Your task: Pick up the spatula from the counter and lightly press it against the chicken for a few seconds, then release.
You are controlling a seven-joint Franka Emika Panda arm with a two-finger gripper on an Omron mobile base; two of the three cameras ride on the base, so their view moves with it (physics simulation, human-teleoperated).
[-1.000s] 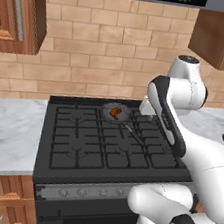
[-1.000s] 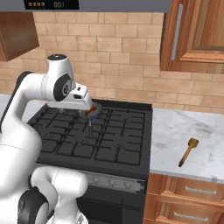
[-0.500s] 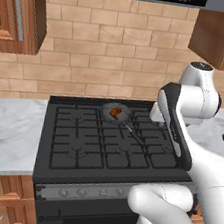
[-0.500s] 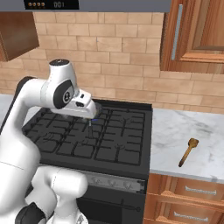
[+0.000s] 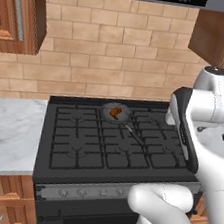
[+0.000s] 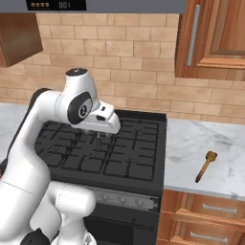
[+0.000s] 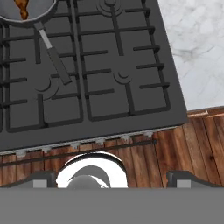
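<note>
Rightward my arm has swung, off the chicken [image 5: 115, 112]; tool [image 6: 98, 138] spread open, empty. Approach step: next I reach the spatula [image 6: 206, 166] on the surface [image 6: 189, 141].

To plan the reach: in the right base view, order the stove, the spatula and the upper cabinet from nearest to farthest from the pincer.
1. Stove, directly below the pincer.
2. Spatula, on the right counter.
3. Upper cabinet, high at right.
</note>
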